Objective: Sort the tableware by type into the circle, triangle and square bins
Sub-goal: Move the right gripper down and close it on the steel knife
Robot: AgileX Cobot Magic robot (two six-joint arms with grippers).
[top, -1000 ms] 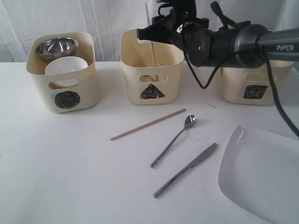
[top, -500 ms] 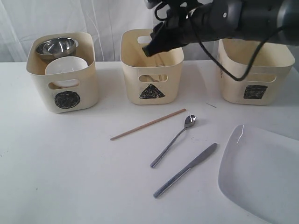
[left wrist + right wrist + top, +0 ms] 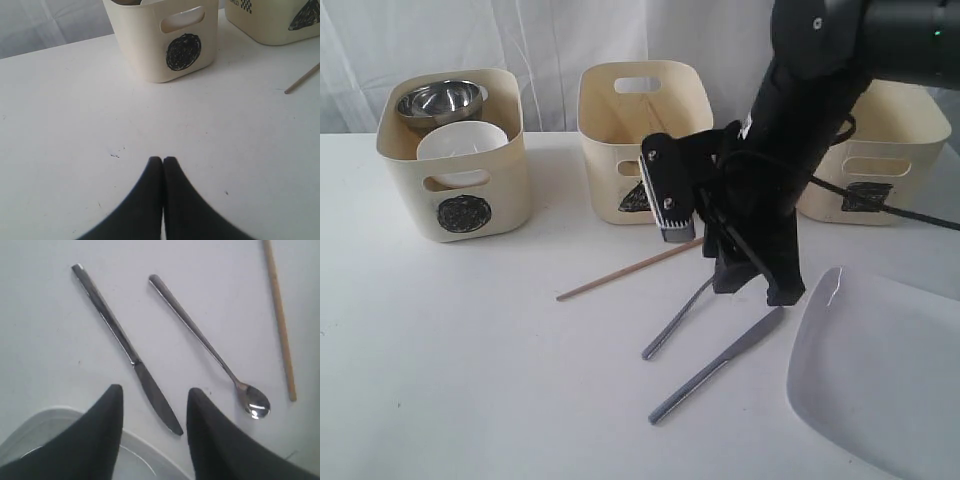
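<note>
3 bins point(image 3: 405, 185) point(image 3: 605, 150) point(image 3: 915, 135); 2 bowls point(image 3: 442, 100) point(image 3: 460, 140); 1 knife point(image 3: 715, 368); 1 spoon point(image 3: 670, 328); 2 chopsticks point(image 3: 610, 277)

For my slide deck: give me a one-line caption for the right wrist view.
Open right pincer hovers above knife, spoon and chopstick lying on the white table beside a white plate.

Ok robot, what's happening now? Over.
Right gripper open, empty, above knife. Left gripper shut, empty. Spoon, chopstick lie beside, not touching.
</note>
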